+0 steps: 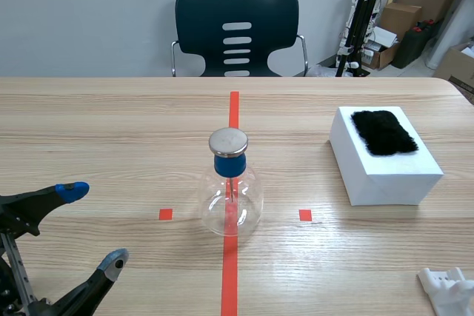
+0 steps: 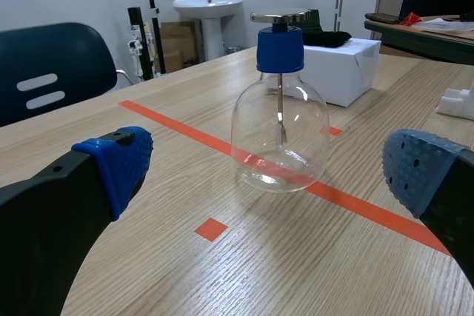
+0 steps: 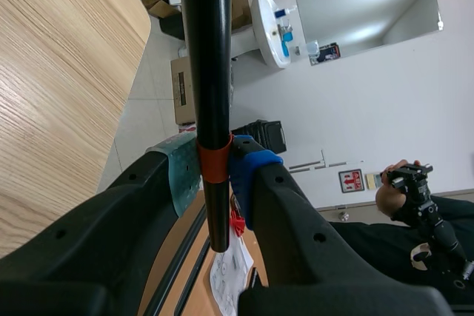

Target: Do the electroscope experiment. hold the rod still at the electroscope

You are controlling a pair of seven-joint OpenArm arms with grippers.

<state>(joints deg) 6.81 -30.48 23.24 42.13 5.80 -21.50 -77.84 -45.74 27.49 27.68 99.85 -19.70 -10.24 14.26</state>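
The right jaws pinch the stiff, light, likely slippery black rod (image 3: 204, 49) at its orange band (image 3: 215, 162), while the left jaws gape empty, facing the fragile glass electroscope (image 1: 232, 190).

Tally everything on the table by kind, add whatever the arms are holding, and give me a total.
electroscope: 1
box: 1
fur on the box: 1
white plastic piece at the table's near corner: 1
rod, in the right gripper: 1
Total: 5
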